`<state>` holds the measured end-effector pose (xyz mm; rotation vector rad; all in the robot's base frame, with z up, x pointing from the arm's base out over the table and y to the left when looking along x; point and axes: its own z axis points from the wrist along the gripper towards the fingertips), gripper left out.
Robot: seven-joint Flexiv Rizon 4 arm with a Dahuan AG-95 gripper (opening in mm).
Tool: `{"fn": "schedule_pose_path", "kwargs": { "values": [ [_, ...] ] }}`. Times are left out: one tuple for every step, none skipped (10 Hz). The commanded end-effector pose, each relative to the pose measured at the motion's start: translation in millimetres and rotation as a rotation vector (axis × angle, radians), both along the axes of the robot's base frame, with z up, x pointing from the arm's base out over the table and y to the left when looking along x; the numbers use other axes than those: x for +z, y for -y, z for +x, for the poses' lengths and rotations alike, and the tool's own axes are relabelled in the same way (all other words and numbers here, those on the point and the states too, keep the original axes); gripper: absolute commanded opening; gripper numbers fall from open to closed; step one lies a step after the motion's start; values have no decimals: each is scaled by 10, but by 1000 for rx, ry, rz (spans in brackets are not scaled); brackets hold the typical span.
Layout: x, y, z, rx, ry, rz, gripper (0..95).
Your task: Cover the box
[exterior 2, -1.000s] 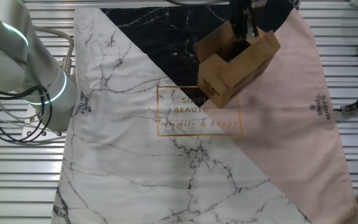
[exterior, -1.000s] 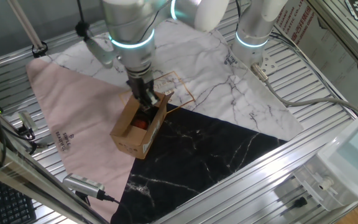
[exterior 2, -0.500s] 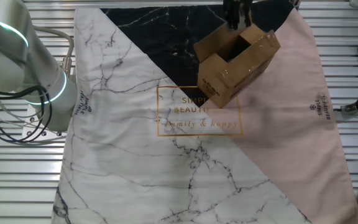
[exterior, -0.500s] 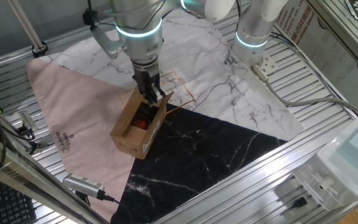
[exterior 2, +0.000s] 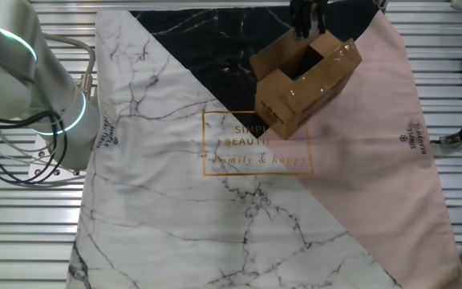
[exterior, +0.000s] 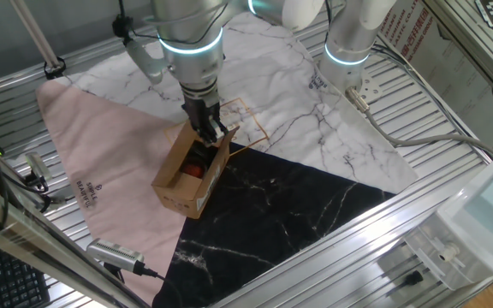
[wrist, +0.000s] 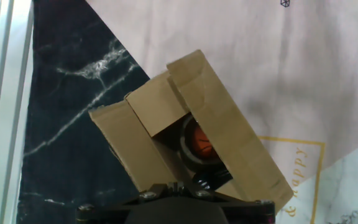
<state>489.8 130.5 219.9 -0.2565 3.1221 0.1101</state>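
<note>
While the small brown corrugated cardboard box (exterior: 188, 171) is not yet covered, it is seen sitting on the cloth where the pink panel (exterior: 92, 150) meets the black marble-print panel (exterior: 272, 214), just beside the gold-lettered square (exterior 2: 255, 144). It is skewed to the cloth's edges, so its long axis runs diagonally in both fixed views.

The two-finger gripper (exterior: 208, 128) is placed at one short end of the box, fingers pointed down at the flap there. That end is judged to be chosen because an end flap is presumably to be folded in first, under the long ones. The fingers are closed; whether they are pinching the flap cannot be told: in the hand view only the dark gripper base is seen at the bottom edge, and both fixed views are too small.

From the hand view, one end flap (wrist: 157, 106) is seen partly folded inward, and the long side flap (wrist: 229, 124) is leaning over the opening; the centre is left uncovered. A round orange object (wrist: 201, 140) with a dark rim is visible inside through the gap, so the flaps are judged to need closing over it without being pushed down onto it.

The box is not held by anything. Sliding on the cloth under a sideways push is a risk.
</note>
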Motion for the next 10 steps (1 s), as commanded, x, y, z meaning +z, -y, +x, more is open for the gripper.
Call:
{"fn": "schedule_pose_path", "kwargs": {
  "values": [
    [-2,-6,24,37,8,-13,0],
    [-2,-6,24,77,21,-31,0],
    [-2,-6,24,136,32,-23,0],
    [-2,-6,24,221,36,-14,0],
    [-2,-6,24,269,31,6,0],
    [-2,-6,24,314,21,8,0],
    [-2,-6,24,321,20,11,0],
    [-2,-6,24,331,18,11,0],
    [-2,-6,24,335,10,8,0],
    [-2,-6,24,327,6,10,0]
  ]
}}
